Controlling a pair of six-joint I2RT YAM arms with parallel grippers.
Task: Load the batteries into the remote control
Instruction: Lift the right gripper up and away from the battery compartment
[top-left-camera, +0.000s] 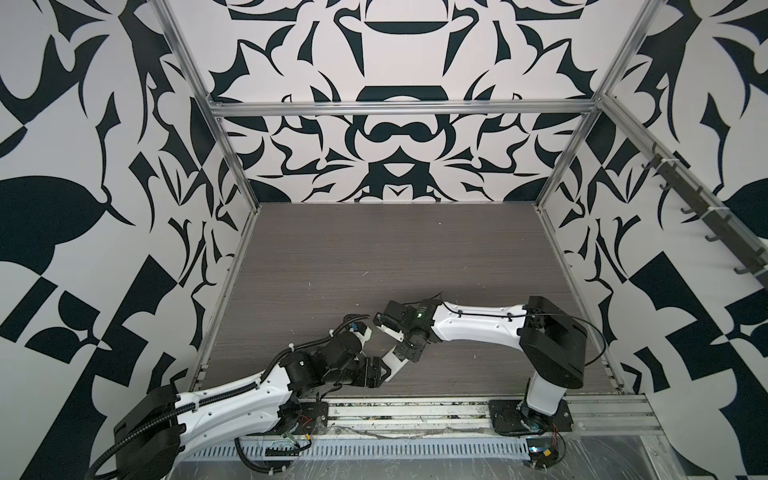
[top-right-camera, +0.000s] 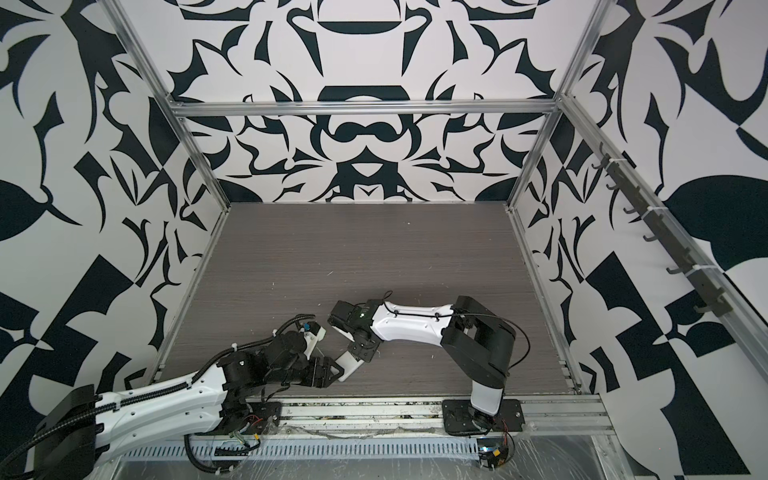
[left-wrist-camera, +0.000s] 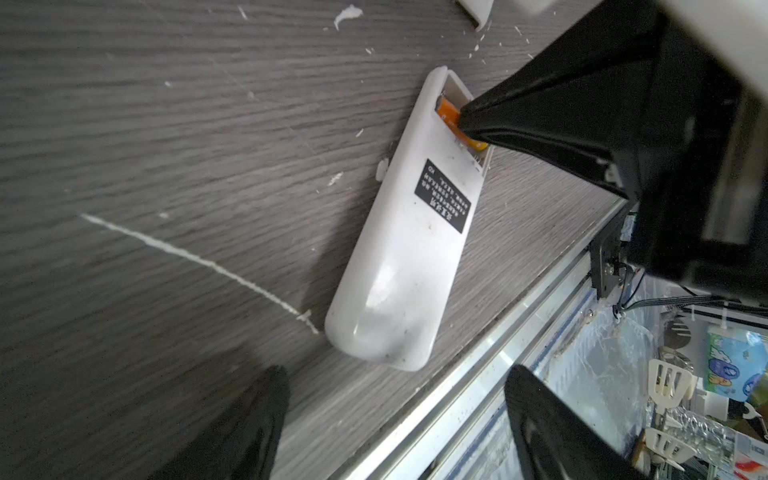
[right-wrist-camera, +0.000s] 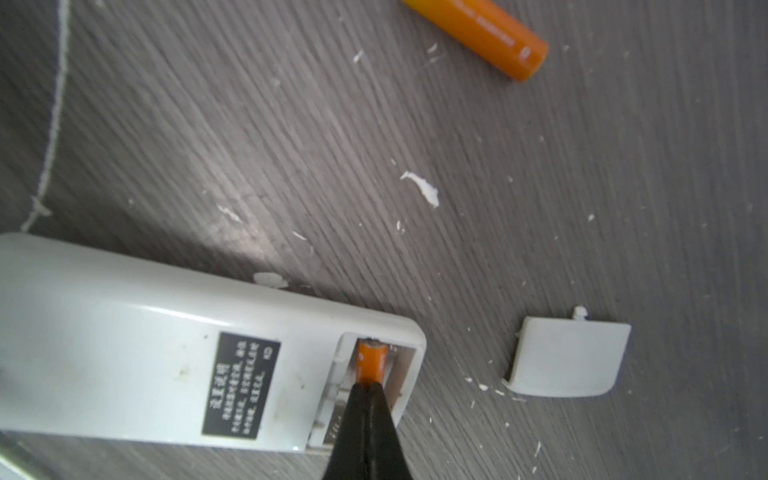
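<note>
Right gripper (right-wrist-camera: 368, 388), jaws closed together, presses slim orange cylindrical battery (right-wrist-camera: 371, 362) into white oblong plastic remote (right-wrist-camera: 124, 353); best pressed flat, gently.

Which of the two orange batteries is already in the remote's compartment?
The battery under the right gripper's closed fingers: it lies in the open bay of the remote control. The other battery lies loose on the table.

Right tool (left-wrist-camera: 467, 120) tips together on battery (left-wrist-camera: 449, 111) in remote (left-wrist-camera: 403, 232).

Robot lab cell: aluminium frame (top-left-camera: 399, 109), patterned walls (top-left-camera: 83, 166), wood-grain table (top-left-camera: 395, 257).
</note>
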